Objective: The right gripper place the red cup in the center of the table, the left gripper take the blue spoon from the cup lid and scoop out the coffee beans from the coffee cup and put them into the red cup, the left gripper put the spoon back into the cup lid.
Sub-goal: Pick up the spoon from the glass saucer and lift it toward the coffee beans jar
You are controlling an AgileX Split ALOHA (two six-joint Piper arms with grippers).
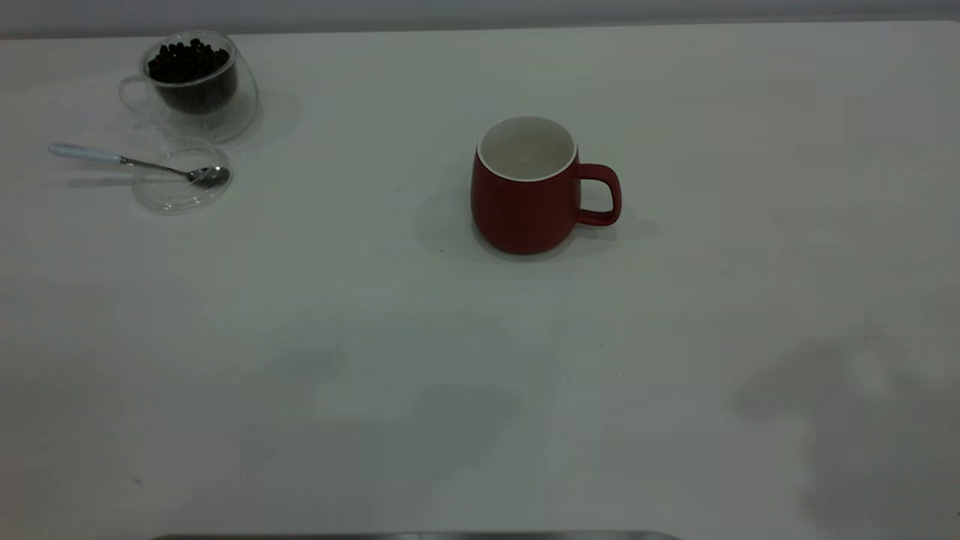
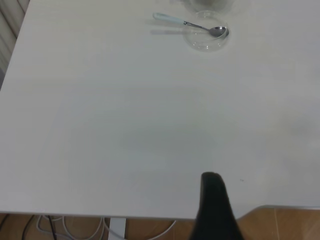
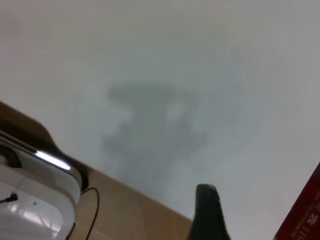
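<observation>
The red cup (image 1: 525, 195) stands upright and empty near the middle of the table (image 1: 480, 390), handle to the right. The coffee cup (image 1: 191, 82) holds coffee beans (image 1: 187, 64) at the far left corner. In front of it lies the cup lid (image 1: 180, 184) with the blue spoon (image 1: 127, 160) resting in it, handle pointing left. The spoon (image 2: 185, 22) and the lid (image 2: 207, 37) also show in the left wrist view. Neither gripper shows in the exterior view. My left gripper (image 2: 215, 205) is over the table's near edge, far from the spoon. My right gripper (image 3: 207, 212) is over the same edge.
Wooden floor and cables (image 2: 75, 227) lie beyond the table edge under the left arm. A white device (image 3: 30, 200) sits on the floor near the right arm, and a red printed surface (image 3: 305, 215) shows beside the right gripper. A dark strip (image 1: 412, 535) runs along the front edge.
</observation>
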